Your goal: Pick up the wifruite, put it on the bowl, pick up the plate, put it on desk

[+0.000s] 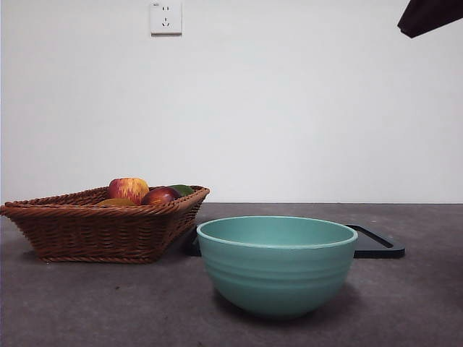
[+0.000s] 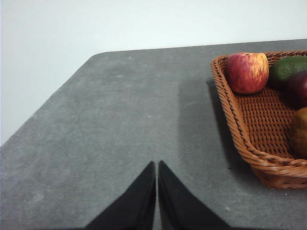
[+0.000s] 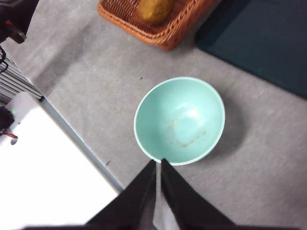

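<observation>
Wifruite [image 3: 154,9] in the basket [image 3: 165,29], clearest from the right wrist; bowl [image 3: 180,120] bare; both grippers clenched, holding nothing.

We see a dark grey, faintly mottled table [image 1: 87,303] carrying three things directly: a teal-green bowl [image 1: 276,264] nearest the front, a wicker basket [image 1: 101,228] behind and beside it, and a flat black tray [image 1: 376,244] behind the bowl.

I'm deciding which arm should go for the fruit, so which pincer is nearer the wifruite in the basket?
Probably left. The left pincer hangs over bare desk beside the basket holding the wifruite. The right pincer hangs up to the right of the bowl, farther off.
</observation>
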You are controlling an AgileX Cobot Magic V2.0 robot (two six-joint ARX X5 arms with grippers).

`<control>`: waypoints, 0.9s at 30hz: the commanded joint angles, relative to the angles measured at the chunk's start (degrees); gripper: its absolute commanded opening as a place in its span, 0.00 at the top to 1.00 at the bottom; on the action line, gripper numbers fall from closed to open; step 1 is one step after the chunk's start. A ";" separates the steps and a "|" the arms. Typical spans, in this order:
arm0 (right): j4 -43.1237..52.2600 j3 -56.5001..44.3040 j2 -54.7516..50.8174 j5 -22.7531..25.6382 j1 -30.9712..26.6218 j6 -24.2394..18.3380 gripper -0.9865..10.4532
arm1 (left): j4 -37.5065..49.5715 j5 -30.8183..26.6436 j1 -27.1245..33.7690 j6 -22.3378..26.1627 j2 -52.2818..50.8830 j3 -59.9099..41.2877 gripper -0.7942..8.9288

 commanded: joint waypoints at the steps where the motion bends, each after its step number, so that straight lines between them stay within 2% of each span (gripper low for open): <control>1: 2.45 0.74 -1.53 2.84 -2.84 -5.86 0.91 | -0.37 -0.13 0.15 -0.13 -0.13 -1.18 0.91; 7: 12.07 -2.84 -7.26 3.89 -17.18 -9.73 0.91 | -0.35 -0.13 0.15 -0.13 -0.13 -1.16 0.91; 13: 27.28 -13.73 -15.28 3.89 -29.48 -12.96 0.91 | -0.35 -0.13 0.15 -0.13 -0.13 -1.18 0.91; 20: 43.30 -29.29 -25.57 5.55 -37.16 -13.09 0.91 | -0.35 -0.13 0.15 -0.11 -0.13 -1.16 0.91; 27: 46.25 -39.65 -34.10 9.22 -40.15 -13.07 0.91 | -0.35 -0.13 0.15 -0.11 -0.13 -1.18 0.91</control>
